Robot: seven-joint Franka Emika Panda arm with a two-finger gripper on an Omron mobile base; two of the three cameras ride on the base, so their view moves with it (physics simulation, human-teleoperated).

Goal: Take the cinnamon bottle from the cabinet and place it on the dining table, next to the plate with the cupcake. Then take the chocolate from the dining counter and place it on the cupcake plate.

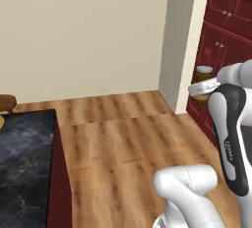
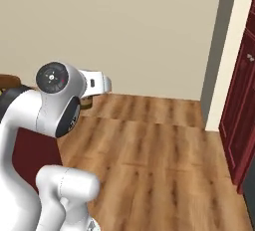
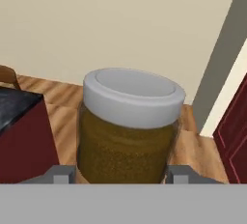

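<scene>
Wooden floor [image 1: 123, 143] stretches between the dark worktop [image 1: 24, 163] at lower left and the red cabinet [image 1: 226, 40] at upper right, and my fingers [image 3: 65, 174] clasp the cinnamon bottle [image 3: 128, 131], tan-brown with a pale cap, mid-frame, which might slip if I swing fast.

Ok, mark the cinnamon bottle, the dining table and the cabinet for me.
cinnamon bottle [image 3: 128, 153], hand view, brown glass body below the cap.
dining table [image 1: 24, 168], left base view, black marbled top.
cabinet [image 1: 227, 25], left base view, red panelled door front.
</scene>
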